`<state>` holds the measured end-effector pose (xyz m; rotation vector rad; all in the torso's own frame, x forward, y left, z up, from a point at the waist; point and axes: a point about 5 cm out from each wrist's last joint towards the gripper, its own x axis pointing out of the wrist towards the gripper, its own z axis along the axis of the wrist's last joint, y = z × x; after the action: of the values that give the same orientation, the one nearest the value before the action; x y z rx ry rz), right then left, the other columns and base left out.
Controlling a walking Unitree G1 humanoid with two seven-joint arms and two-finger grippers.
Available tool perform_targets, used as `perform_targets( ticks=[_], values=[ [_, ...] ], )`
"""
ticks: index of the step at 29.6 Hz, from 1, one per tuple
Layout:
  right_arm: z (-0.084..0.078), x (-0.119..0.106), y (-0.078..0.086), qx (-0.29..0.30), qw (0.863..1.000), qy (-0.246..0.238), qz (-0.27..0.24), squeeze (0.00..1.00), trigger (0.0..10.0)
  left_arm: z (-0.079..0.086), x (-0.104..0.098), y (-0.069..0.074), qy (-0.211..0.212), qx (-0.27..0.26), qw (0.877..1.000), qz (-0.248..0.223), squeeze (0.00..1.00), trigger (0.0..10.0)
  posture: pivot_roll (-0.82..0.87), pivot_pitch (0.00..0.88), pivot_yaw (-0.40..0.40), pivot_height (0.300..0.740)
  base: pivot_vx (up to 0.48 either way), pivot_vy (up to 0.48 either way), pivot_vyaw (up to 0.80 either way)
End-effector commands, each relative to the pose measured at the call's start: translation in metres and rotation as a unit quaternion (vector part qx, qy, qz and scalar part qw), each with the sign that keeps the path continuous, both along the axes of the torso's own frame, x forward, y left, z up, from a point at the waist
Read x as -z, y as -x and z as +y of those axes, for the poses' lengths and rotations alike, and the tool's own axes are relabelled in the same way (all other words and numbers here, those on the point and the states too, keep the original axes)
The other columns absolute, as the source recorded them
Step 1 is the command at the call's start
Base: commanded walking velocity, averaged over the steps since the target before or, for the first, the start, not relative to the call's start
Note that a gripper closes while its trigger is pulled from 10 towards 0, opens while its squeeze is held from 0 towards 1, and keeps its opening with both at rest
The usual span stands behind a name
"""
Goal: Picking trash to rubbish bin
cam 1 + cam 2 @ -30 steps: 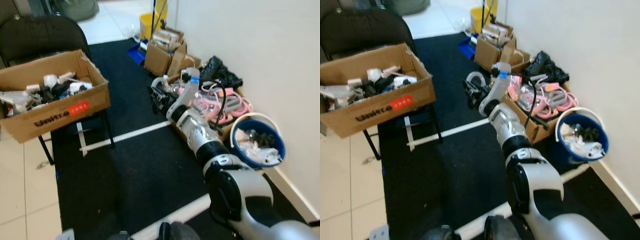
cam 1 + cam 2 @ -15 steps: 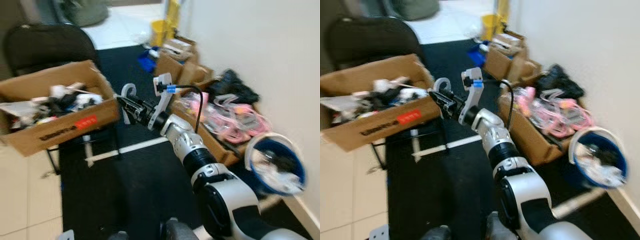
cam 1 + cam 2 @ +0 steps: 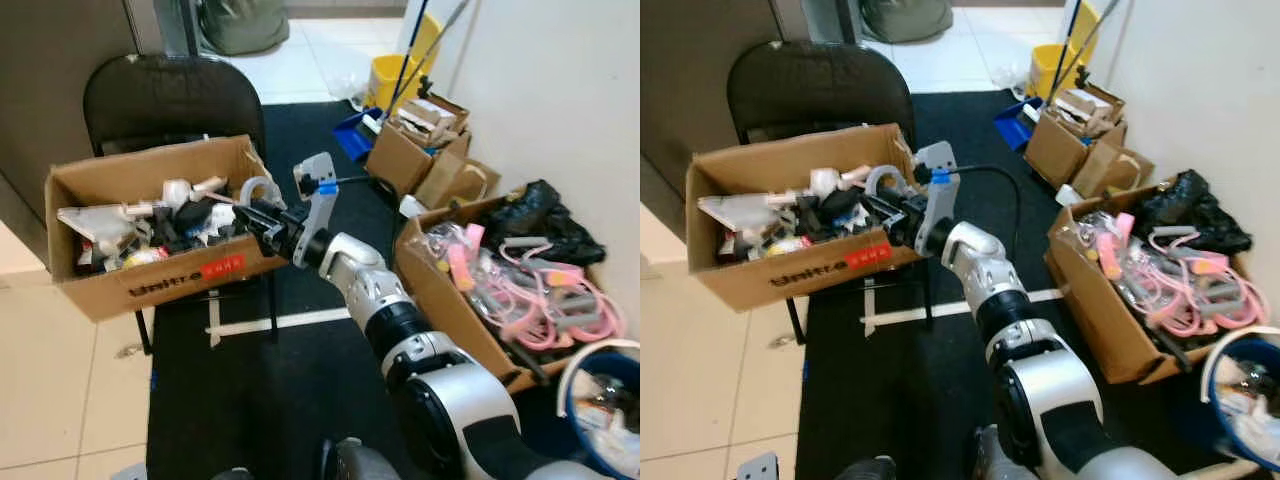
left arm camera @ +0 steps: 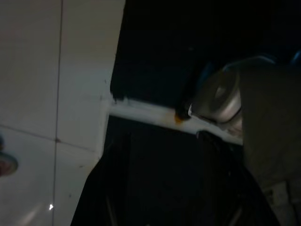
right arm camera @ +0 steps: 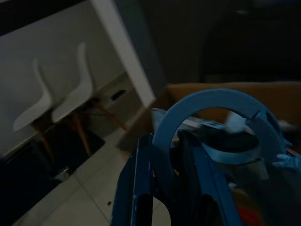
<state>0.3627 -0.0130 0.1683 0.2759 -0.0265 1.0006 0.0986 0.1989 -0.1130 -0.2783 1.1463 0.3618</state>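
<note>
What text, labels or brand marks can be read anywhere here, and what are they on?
"Unitree": black print on the front of the cardboard box standing on the chair.
Red label on that same front: white characters too small to read.
Small carton by the wall: print blurred.

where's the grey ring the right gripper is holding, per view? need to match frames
Left eye view: grey ring at centre-left, over the near right corner of the cardboard box.
Right eye view: grey ring left of centre, at the same box corner.
Right wrist view: grey ring large, pinched in the right gripper.
Left wrist view: none made out.
Shared landmark: the cardboard box.
</note>
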Motion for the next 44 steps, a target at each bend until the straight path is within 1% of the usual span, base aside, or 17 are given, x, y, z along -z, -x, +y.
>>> perform_targets(
  ticks=[1,9,14,18,21,27,28,29,30,32,33,36,37,38,39,41,44],
  values=[
    [0.003,0.001,0.001,-0.004,1.0,0.004,0.001,0.0,10.0,-0.035,0.005,0.007,0.052,0.02,0.998,0.018,0.0,10.0,0.1,0.158,-0.072,0.74,0.394,0.0,0.0],
    [0.004,0.0,0.001,-0.004,1.0,0.006,-0.002,0.0,10.0,-0.035,0.006,0.007,0.052,0.02,0.998,0.018,0.0,10.0,0.1,0.16,-0.073,0.74,0.395,0.0,0.0],
    [0.009,0.003,0.006,-0.019,1.0,0.012,-0.002,0.0,10.0,-0.036,0.006,0.007,0.051,0.02,0.998,0.018,0.0,10.0,0.1,0.161,-0.072,0.74,0.395,0.0,0.0],
    [0.018,0.008,0.012,-0.038,0.999,0.027,-0.006,0.0,10.0,-0.035,0.006,0.008,0.052,0.019,0.998,0.02,0.0,10.0,0.1,0.162,-0.072,0.74,0.391,0.0,0.0],
    [0.019,0.009,0.013,-0.041,0.999,0.029,-0.006,0.0,10.0,-0.035,0.006,0.008,0.051,0.017,0.998,0.021,0.0,10.0,0.1,0.162,-0.072,0.74,0.281,0.0,0.0],
    [0.022,0.011,0.017,-0.065,0.997,0.037,-0.007,0.0,10.0,-0.035,0.006,0.009,0.051,0.01,0.998,0.022,0.0,10.0,0.1,0.162,-0.072,0.74,0.0,0.0,0.0],
    [0.024,0.013,0.02,-0.082,0.996,0.046,-0.012,0.0,10.0,-0.035,0.006,0.009,0.051,0.012,0.998,0.023,0.0,10.0,0.1,0.162,-0.072,0.74,0.0,0.0,0.0],
    [0.026,0.014,0.021,-0.085,0.995,0.049,-0.014,0.0,10.0,-0.035,0.006,0.009,0.051,0.012,0.998,0.023,0.0,10.0,0.1,0.162,-0.072,0.74,0.0,0.0,0.0],
    [0.026,0.014,0.021,-0.085,0.995,0.049,-0.014,0.0,10.0,-0.035,0.006,0.009,0.051,0.012,0.998,0.023,0.0,10.0,0.1,0.162,-0.072,0.74,0.0,0.0,0.0],
    [0.031,0.015,0.023,-0.078,0.996,0.046,-0.008,0.0,10.0,-0.035,0.006,0.009,0.052,0.013,0.998,0.023,0.0,10.0,0.1,0.162,-0.072,0.74,0.0,0.0,0.0],
    [0.036,0.016,0.025,-0.077,0.996,0.049,-0.008,0.0,10.0,-0.035,0.006,0.009,0.052,0.012,0.998,0.023,0.0,10.0,0.1,0.162,-0.072,0.74,0.0,0.0,0.0],
    [0.039,0.018,0.027,-0.077,0.995,0.058,-0.01,0.0,10.0,-0.035,0.006,0.008,0.052,0.012,0.998,0.023,0.0,10.0,0.1,0.161,-0.072,0.74,0.0,0.0,0.0],
    [0.05,0.023,0.032,-0.076,0.994,0.074,-0.009,0.96,10.0,-0.036,0.006,0.008,0.053,0.011,0.998,0.022,0.0,10.0,0.11,0.161,-0.075,0.74,0.0,0.0,0.0],
    [0.05,0.023,0.032,-0.076,0.994,0.074,-0.009,0.96,10.0,-0.036,0.006,0.008,0.053,0.011,0.998,0.022,0.0,10.0,0.11,0.161,-0.075,0.74,0.0,0.0,0.0],
    [0.056,0.024,0.035,-0.08,0.994,0.079,-0.01,1.0,10.0,-0.036,0.006,0.008,0.053,0.01,0.998,0.021,0.0,10.0,0.11,0.161,-0.075,0.74,0.0,0.0,0.0],
    [0.061,0.025,0.039,-0.087,0.993,0.082,-0.013,1.0,10.0,-0.036,0.006,0.008,0.053,0.009,0.998,0.021,0.0,10.0,0.11,0.162,-0.079,0.74,0.0,0.0,0.0],
    [0.062,0.025,0.04,-0.093,0.992,0.082,-0.014,1.0,10.0,-0.036,0.006,0.008,0.053,0.009,0.998,0.02,0.0,10.0,0.11,0.162,-0.079,0.74,0.0,0.0,0.0]
  ],
)
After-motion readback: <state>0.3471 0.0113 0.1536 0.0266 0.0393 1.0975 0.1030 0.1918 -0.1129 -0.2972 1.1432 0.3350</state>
